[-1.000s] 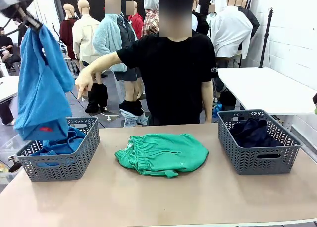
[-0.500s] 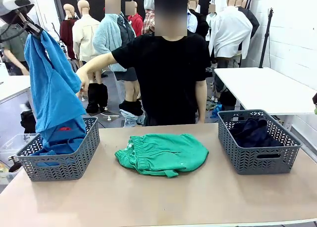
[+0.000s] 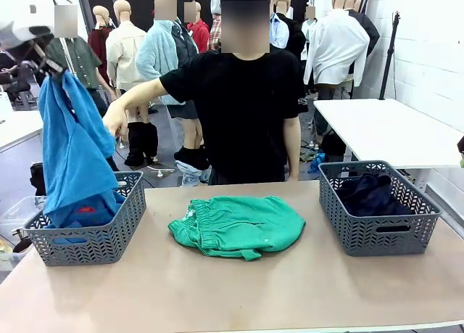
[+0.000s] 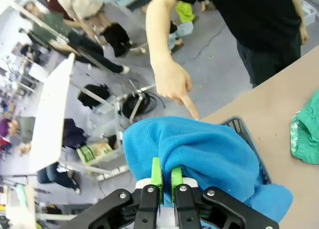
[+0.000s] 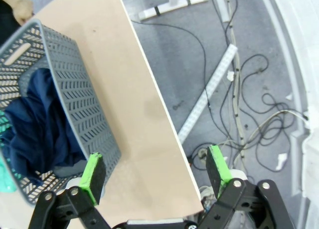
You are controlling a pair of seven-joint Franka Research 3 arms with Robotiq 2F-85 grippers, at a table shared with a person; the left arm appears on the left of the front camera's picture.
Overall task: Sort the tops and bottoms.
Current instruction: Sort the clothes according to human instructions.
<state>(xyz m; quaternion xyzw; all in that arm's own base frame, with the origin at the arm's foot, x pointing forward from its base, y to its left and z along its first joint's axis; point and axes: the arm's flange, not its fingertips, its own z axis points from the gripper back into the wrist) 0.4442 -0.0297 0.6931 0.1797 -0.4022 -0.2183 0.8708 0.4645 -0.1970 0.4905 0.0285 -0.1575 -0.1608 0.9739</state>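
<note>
arms: white | jaws: black, green pads | person (image 3: 243, 115): black T-shirt

bright, even indoor light; soft shadows (wrist views bend at the edges).

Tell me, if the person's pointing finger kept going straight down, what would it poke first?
Probably the left basket, or the blue shirt hanging into it. The hand points down near the basket's far edge, though depth is hard to judge.

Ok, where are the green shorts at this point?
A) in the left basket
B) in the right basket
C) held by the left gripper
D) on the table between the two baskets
D: the green shorts lie bunched on the table between the two baskets, touching neither.
</note>
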